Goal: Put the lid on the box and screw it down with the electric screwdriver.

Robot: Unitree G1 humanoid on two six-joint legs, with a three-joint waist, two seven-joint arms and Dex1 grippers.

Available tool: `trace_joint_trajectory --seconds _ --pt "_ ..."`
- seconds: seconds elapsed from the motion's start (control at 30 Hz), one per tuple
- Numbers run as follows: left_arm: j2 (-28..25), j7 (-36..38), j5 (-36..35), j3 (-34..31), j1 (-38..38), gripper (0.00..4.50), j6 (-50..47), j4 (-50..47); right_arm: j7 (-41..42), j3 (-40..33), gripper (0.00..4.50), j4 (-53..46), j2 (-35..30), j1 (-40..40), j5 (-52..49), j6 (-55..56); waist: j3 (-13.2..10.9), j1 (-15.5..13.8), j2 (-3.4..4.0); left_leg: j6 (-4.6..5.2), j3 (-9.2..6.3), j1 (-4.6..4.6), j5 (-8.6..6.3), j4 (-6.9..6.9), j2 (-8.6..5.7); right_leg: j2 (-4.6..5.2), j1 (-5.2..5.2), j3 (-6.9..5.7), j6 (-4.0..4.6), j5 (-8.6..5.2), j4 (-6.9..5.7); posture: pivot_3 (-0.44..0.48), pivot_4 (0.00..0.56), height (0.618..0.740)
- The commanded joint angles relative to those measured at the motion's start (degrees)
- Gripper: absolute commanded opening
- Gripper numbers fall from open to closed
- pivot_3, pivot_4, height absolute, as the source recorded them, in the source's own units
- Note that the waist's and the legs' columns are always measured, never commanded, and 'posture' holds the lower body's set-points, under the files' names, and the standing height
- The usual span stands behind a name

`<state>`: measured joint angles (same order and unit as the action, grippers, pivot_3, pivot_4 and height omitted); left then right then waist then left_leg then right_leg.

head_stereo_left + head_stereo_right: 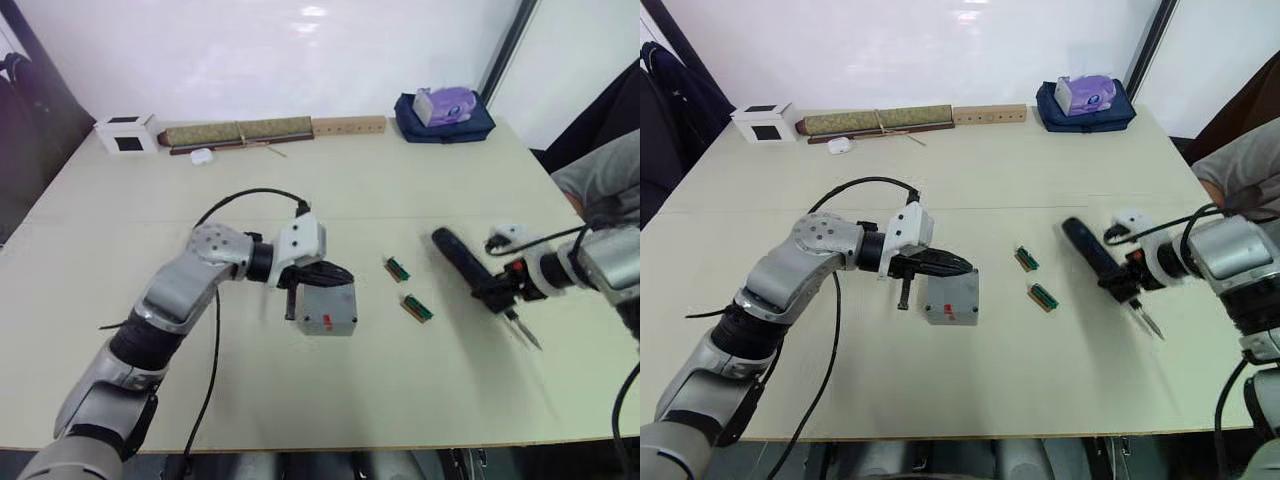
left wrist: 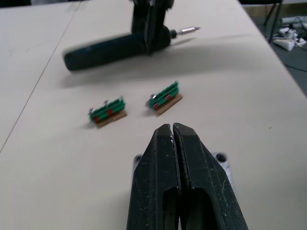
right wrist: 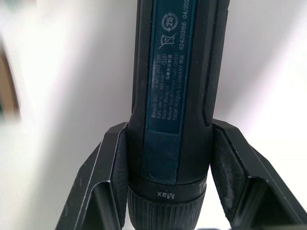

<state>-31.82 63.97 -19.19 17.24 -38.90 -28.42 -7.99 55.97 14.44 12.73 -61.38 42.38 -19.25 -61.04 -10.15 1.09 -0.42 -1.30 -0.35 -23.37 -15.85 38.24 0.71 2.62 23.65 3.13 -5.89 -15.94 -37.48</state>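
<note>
The grey box [image 1: 328,310] stands mid-table with a red mark on its front side. Its top face looks flat and closed, so the lid [image 1: 952,289] appears to lie on it; I cannot make out the seam. My left gripper [image 1: 335,272] is shut, its black fingers [image 2: 175,163] pressed together with nothing between them, hovering just over the box's top. To the right, my right gripper [image 1: 497,290] is shut on the electric screwdriver [image 1: 462,260] near its bit end. The tool hangs slightly above the table, the metal bit [image 1: 528,335] pointing toward the table's front.
Two small green parts [image 1: 397,268] [image 1: 417,307] lie between the box and the screwdriver. Along the back edge are a white cube [image 1: 127,134], a long rolled mat [image 1: 240,132], a wooden strip [image 1: 348,126] and a blue bag [image 1: 443,115]. A person's sleeve [image 1: 600,175] shows far right.
</note>
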Motion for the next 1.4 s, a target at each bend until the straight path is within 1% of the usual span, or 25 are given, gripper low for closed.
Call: trace_joint_trajectory --seconds 0.03,0.07,0.13,0.17,0.2,0.27,0.33,0.47,0.6,0.67,0.87,1.03,1.4 --pt "1.2 -1.4 -5.6 -8.3 -1.5 0.0 -2.9 4.6 -18.8 -22.5 1.81 -11.1 11.5 -1.2 -0.8 17.9 0.0 0.3 -0.09 0.0 0.0 -0.02 0.0 0.02 0.07 -0.11 0.04 -0.02 0.02 -0.01 -0.04 0.0 0.15 0.74" --pt "0.9 -1.2 -6.1 -9.1 -1.1 0.0 -3.6 5.0 -23.8 -27.1 1.81 -15.5 16.7 -2.7 -2.0 20.4 0.0 0.3 -0.07 0.0 -0.01 -0.12 0.0 -0.03 0.13 -0.14 0.23 0.04 0.02 -0.01 -0.11 0.0 0.15 0.74" --pt "-0.7 -0.7 -5.0 -8.4 0.0 0.0 -4.1 4.0 -30.8 -36.0 1.81 -24.8 27.9 -3.9 -10.0 21.1 0.0 -0.1 -0.07 -0.08 -0.04 -0.28 0.05 -0.1 0.13 -0.17 0.55 0.1 0.11 -0.07 -0.37 0.0 0.15 0.74" --pt "-1.2 -0.4 -5.2 -8.4 0.4 0.0 -4.7 3.2 -32.6 -39.3 1.81 -28.9 32.2 -4.6 -14.4 21.3 0.0 -0.1 -0.05 -0.11 -0.09 -0.37 0.07 -0.14 0.14 -0.19 0.72 0.09 0.2 -0.13 -0.5 0.0 0.15 0.74" --pt "-1.6 -0.3 -5.5 -8.5 0.6 0.0 -5.4 2.7 -34.8 -40.2 1.81 -31.8 34.5 -5.7 -14.9 20.7 0.0 -0.5 -0.02 -0.18 -0.15 -0.45 0.1 -0.14 0.16 -0.19 0.77 0.06 0.21 -0.14 -0.61 0.0 0.15 0.74" --pt "-2.2 -0.2 -5.6 -8.4 0.9 0.0 -6.1 2.0 -36.4 -37.6 1.81 -37.1 36.3 -9.8 -13.2 20.5 0.0 -1.1 -0.01 -0.51 -0.28 -0.75 0.3 -0.13 0.2 -0.05 0.92 -0.15 0.22 -0.14 -0.63 0.0 0.15 0.74" --pt "-2.7 -0.1 -5.7 -8.2 1.2 0.0 -6.8 1.3 -37.7 -34.5 1.81 -41.5 37.9 -13.2 -13.1 20.5 0.0 -1.5 -0.06 -0.49 -0.25 -0.86 0.28 0.02 0.01 0.16 0.88 -0.16 0.16 -0.11 -0.57 0.0 0.15 0.74" --pt "-3.0 0.0 -7.2 -7.8 1.9 0.0 -9.1 -0.9 -39.1 -30.5 1.81 -48.6 43.9 -18.5 -19.7 18.7 0.0 -0.9 -0.05 -0.47 -0.15 -0.8 0.29 0.11 -0.19 0.27 0.81 -0.03 -0.04 0.01 -0.51 0.0 0.15 0.74" --pt "-4.1 1.0 -3.7 -4.0 2.5 0.0 -7.0 -1.3 -40.4 -27.0 1.81 -50.5 46.4 -20.3 -19.9 19.7 0.0 0.1 -0.04 -0.47 -0.2 -0.77 0.29 0.08 -0.14 0.06 0.82 -0.07 -0.02 0.0 -0.53 0.0 0.15 0.74" --pt "-4.1 1.5 -2.5 -2.6 2.5 0.0 -5.9 -0.6 -40.9 -25.3 1.81 -50.6 47.1 -20.7 -19.3 20.3 0.0 0.2 -0.04 -0.47 -0.2 -0.66 0.29 0.05 -0.11 0.01 0.82 -0.03 -0.02 0.0 -0.58 0.0 0.15 0.74" --pt "-3.4 1.3 2.6 1.5 3.3 0.0 -1.5 2.9 -39.2 -23.0 1.81 -50.4 45.9 -22.3 -19.5 21.3 0.0 -0.1 -0.04 -0.48 -0.15 -0.66 0.29 0.05 -0.11 0.01 0.81 -0.03 -0.01 -0.01 -0.58 0.0 0.15 0.74" --pt "-3.2 1.6 4.3 3.4 5.4 0.0 -0.4 2.2 -38.1 -20.6 1.81 -49.1 46.0 -23.3 -18.1 23.3 0.0 -0.1 -0.05 -0.48 -0.15 -0.65 0.29 0.05 -0.12 0.02 0.79 -0.04 -0.01 -0.01 -0.58 0.0 0.15 0.74" --pt "-2.8 1.9 4.7 3.4 5.5 0.0 0.0 2.5 -39.2 -15.7 1.81 -46.5 48.9 -25.1 -13.1 28.0 0.0 -0.1 -0.05 -0.47 -0.15 -0.52 0.29 0.05 -0.11 0.01 0.67 -0.03 -0.01 -0.01 -0.59 0.0 0.15 0.74"
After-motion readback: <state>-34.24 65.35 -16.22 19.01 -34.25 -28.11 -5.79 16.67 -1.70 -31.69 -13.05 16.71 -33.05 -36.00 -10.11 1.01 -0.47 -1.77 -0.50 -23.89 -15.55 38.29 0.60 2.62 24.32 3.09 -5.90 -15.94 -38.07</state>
